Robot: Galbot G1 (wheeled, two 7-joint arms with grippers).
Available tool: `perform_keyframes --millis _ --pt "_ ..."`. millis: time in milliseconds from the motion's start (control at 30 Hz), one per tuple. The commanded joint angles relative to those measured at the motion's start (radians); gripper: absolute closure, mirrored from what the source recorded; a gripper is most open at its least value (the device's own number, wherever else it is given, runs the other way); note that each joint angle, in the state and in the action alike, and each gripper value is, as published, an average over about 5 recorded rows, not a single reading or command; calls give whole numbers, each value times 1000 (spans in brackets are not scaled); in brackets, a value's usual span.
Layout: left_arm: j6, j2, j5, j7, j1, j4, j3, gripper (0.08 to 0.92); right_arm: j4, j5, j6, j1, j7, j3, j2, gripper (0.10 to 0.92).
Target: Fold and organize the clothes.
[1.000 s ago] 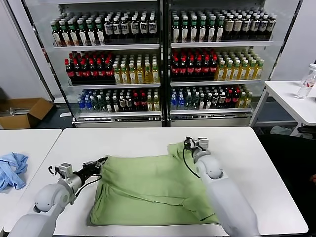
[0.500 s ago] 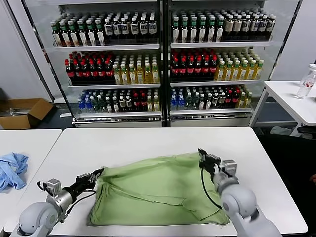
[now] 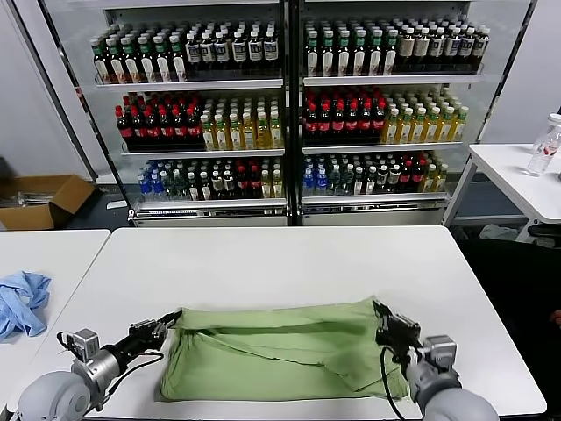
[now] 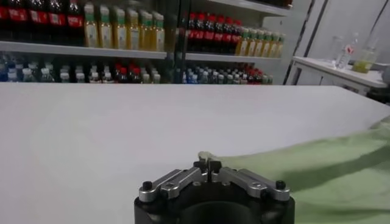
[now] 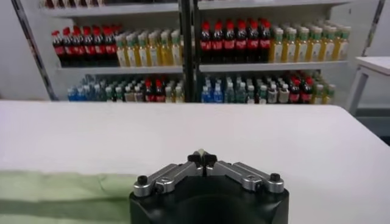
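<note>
Behind your table (image 3: 263, 254) stands a wide glass-fronted fridge (image 3: 289, 105), its shelves packed with bottles; it fills the whole far side, set back from the table's far edge. To your left a second table (image 3: 44, 254) sits just beside yours, with a light blue cloth (image 3: 22, 301) heaped near its left edge. A cardboard box (image 3: 44, 197) lies on the floor beyond it. To your right a smaller white table (image 3: 517, 180) carries a clear bottle (image 3: 545, 145).

Your own table is bare across its far half and along both side edges, so you have open room ahead of the shirt and to either side of it.

The green shirt (image 3: 280, 351) lies in a wide band along the near edge, roughly centred, its far edge held up off the table by both grippers, with a diagonal crease running across it.

Your left gripper (image 3: 162, 326) comes in low from the near left corner, pointing right, clenched on the shirt's far left corner; in the left wrist view (image 4: 207, 163) a bit of green fabric shows pinched between the closed tips. Your right gripper (image 3: 383, 316) reaches up from the near right corner, clenched at the shirt's far right corner; its wrist view (image 5: 201, 157) shows the tips pressed together with a sliver of fabric between them.
</note>
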Motion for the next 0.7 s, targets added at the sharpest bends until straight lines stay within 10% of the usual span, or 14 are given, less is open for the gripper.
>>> perform_keyframes --millis 33,333,533,700 --pt "5 5 12 30 44 -17 -19 916 69 -49 7 -153 4 32 -7 919" --pt "24 0 91 12 56 -21 -28 910 74 -114 25 -215 15 -7 10 907" --pt "28 -11 101 -16 97 -86 -65 774 82 -121 38 -193 16 16 1 759" --pt "33 -81 43 -309 99 -176 -57 627 97 -137 58 -191 15 46 3 611"
